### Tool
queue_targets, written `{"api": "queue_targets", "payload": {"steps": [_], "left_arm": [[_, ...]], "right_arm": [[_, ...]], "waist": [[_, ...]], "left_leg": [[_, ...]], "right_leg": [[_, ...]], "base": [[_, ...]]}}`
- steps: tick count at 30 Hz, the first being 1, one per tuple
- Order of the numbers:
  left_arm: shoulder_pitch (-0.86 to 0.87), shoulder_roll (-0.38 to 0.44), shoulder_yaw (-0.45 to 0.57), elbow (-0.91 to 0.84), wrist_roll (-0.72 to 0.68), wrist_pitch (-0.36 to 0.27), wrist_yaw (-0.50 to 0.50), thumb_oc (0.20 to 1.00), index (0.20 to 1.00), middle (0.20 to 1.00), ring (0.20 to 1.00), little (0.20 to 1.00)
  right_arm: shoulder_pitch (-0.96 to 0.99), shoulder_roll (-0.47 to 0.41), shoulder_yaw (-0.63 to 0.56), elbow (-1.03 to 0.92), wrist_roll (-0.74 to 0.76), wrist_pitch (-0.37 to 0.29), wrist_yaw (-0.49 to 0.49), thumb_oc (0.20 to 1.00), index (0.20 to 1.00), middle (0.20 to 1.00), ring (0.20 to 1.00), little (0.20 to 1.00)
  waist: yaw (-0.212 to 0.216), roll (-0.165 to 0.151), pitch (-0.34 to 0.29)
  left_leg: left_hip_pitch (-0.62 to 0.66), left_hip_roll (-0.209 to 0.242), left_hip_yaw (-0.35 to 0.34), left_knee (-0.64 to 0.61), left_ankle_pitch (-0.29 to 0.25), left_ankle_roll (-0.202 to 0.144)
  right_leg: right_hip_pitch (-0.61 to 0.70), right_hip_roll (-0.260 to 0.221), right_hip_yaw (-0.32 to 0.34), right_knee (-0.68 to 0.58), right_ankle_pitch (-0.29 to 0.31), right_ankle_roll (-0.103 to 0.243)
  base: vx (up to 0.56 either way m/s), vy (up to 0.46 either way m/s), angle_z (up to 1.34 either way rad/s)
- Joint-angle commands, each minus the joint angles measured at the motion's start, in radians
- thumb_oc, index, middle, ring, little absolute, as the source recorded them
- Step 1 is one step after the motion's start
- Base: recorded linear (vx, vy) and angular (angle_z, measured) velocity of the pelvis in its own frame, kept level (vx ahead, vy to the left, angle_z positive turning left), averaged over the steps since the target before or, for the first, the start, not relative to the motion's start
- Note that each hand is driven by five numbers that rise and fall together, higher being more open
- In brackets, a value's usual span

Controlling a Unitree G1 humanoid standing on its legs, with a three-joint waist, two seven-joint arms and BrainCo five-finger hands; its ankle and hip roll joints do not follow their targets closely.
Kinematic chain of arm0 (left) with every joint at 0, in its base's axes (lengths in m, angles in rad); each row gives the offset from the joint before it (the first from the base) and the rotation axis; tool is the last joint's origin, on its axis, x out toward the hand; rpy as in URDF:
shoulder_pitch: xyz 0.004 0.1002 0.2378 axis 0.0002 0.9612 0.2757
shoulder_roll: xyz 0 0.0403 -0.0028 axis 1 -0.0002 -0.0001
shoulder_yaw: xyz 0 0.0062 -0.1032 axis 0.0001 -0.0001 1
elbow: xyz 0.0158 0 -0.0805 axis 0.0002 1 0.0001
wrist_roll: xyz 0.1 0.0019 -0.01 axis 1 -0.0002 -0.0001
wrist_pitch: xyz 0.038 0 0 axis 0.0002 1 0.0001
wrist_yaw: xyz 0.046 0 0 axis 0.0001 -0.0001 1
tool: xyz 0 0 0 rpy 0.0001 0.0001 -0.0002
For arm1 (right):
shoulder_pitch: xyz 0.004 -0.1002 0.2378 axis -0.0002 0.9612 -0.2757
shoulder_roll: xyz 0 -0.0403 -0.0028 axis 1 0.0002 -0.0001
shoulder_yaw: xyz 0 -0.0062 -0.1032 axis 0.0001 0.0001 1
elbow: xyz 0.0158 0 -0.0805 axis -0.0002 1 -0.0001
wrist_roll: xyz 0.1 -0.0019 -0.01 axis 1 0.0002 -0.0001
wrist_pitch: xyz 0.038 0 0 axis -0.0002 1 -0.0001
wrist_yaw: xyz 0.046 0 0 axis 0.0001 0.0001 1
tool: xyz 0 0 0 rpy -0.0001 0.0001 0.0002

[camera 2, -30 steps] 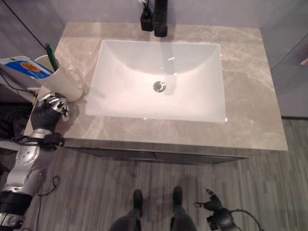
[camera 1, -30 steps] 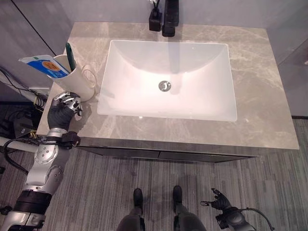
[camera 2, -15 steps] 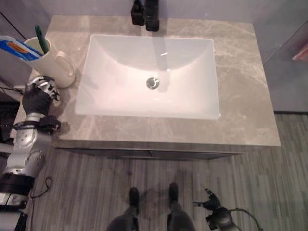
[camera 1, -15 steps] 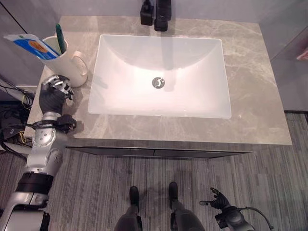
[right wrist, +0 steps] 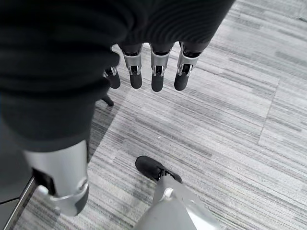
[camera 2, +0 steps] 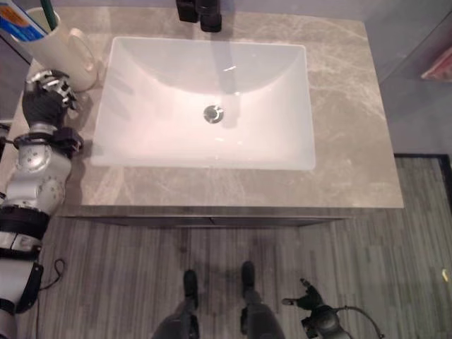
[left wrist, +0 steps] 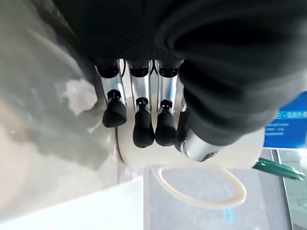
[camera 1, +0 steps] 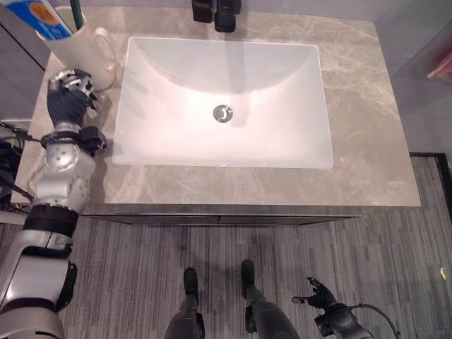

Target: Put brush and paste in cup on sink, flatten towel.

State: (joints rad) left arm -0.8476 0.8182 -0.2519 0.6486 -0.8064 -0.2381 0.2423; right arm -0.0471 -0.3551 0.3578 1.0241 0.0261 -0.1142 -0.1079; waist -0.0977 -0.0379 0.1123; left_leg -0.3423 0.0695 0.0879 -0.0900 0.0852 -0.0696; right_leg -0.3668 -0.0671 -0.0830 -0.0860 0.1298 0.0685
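A cream cup [camera 1: 79,48] with a handle stands at the far left corner of the sink counter [camera 1: 360,113]. A blue and white paste tube [camera 1: 32,13] and a green brush [camera 1: 76,13] stick out of it. My left hand [camera 1: 68,97] pushes the cup back along the counter, fingers curled and holding nothing. In the left wrist view its fingertips [left wrist: 142,134] hang close to the cup [left wrist: 139,157], with the brush [left wrist: 278,168] beyond. My right hand [camera 1: 319,292] hangs low over the floor, fingers [right wrist: 158,67] loose and empty.
The white basin [camera 1: 212,157] with its drain [camera 1: 223,113] takes up the middle of the grey marbled counter. A black tap [camera 1: 217,11] stands at the back edge. Striped grey floor [camera 1: 367,247] lies in front of the cabinet.
The whole picture has shifted, so the camera has moved. My left hand has moved toward the back of the counter, pushing the cup ahead of it, and the right hand still hangs low.
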Motion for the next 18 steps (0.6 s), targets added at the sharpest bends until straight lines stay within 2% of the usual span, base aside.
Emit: {"api": "queue_targets", "payload": {"steps": [1, 13, 18], "left_arm": [[-0.079, 0.036, -0.007, 0.055, 0.011, -0.027, 0.026, 0.2, 0.2, 0.2, 0.2, 0.2], [-0.38, 0.093, -0.12, 0.365, 0.01, 0.002, 0.021, 0.2, 0.2, 0.2, 0.2, 0.2], [-0.454, 0.113, -0.15, 0.42, 0.004, 0.001, 0.012, 0.2, 0.2, 0.2, 0.2, 0.2]], "right_arm": [[0.008, -0.033, 0.0, -0.006, 0.046, -0.004, -0.01, 1.0, 1.0, 1.0, 1.0, 1.0], [0.016, -0.039, 0.02, -0.042, 0.079, -0.021, -0.005, 1.0, 1.0, 1.0, 1.0, 1.0], [0.03, -0.041, 0.021, -0.052, 0.088, -0.027, 0.0, 1.0, 1.0, 1.0, 1.0, 1.0]], "waist": [[-0.001, 0.006, -0.003], [-0.03, -0.01, 0.012], [-0.037, -0.013, 0.015]], "left_leg": [[0.033, 0.055, -0.026, 0.003, 0.011, -0.062], [0.0, 0.06, -0.003, 0.003, 0.005, -0.066], [-0.017, 0.056, 0.004, 0.003, 0.005, -0.064]], "right_leg": [[0.018, -0.096, -0.007, -0.001, 0.017, 0.11], [-0.025, -0.096, -0.001, -0.001, 0.034, 0.126], [-0.045, -0.099, 0.004, -0.001, 0.045, 0.133]], "base": [[0.01, -0.001, 0.04], [0.0, 0.009, 0.0], [0.0, 0.035, -0.01]]}}
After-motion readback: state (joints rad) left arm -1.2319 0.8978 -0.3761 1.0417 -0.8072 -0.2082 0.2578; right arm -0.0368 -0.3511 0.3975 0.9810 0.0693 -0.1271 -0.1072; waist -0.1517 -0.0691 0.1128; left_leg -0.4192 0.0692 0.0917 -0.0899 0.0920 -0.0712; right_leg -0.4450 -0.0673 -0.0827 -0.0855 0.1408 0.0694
